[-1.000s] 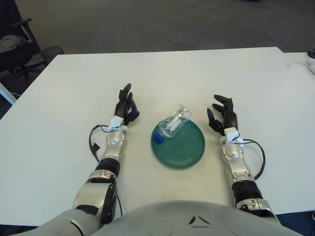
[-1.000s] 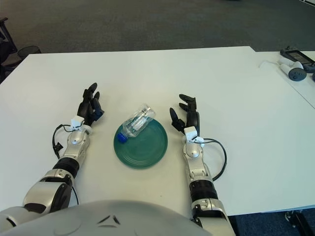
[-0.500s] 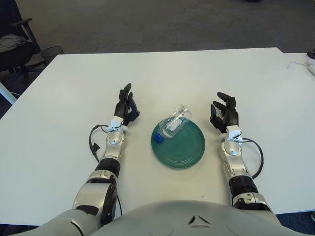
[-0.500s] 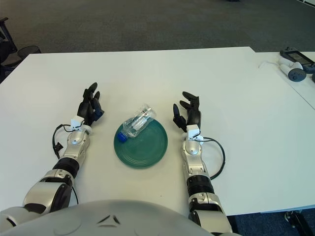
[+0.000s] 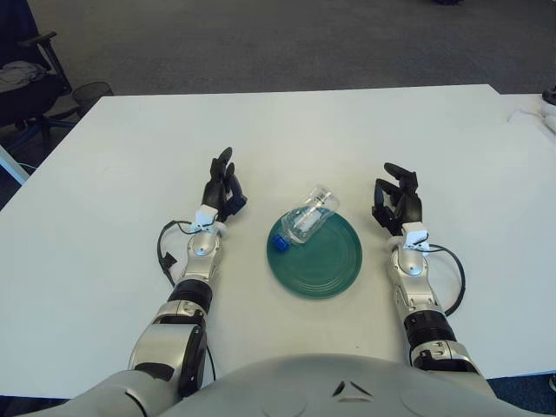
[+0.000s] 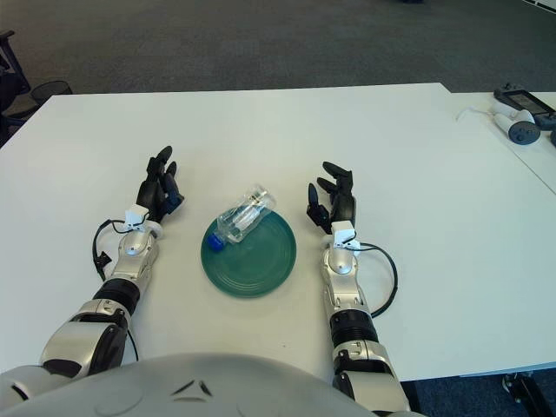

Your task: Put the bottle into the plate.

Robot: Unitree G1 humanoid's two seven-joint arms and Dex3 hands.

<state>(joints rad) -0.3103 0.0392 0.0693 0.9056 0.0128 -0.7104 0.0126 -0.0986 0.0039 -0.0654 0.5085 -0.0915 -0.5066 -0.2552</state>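
Since a second ago my right hand has drawn away from the green plate and turned upright, fingers loosely spread, holding nothing; it shows just right of the plate. My left hand has not shifted; it shows left of the plate, fingers relaxed and empty. I cannot tell whether either hand touches the white table. On the round, ridged plate lies the clear plastic bottle on its side, blue cap over the near-left rim, base overhanging the far rim. Beyond, a dark chair is cut off at the far left.
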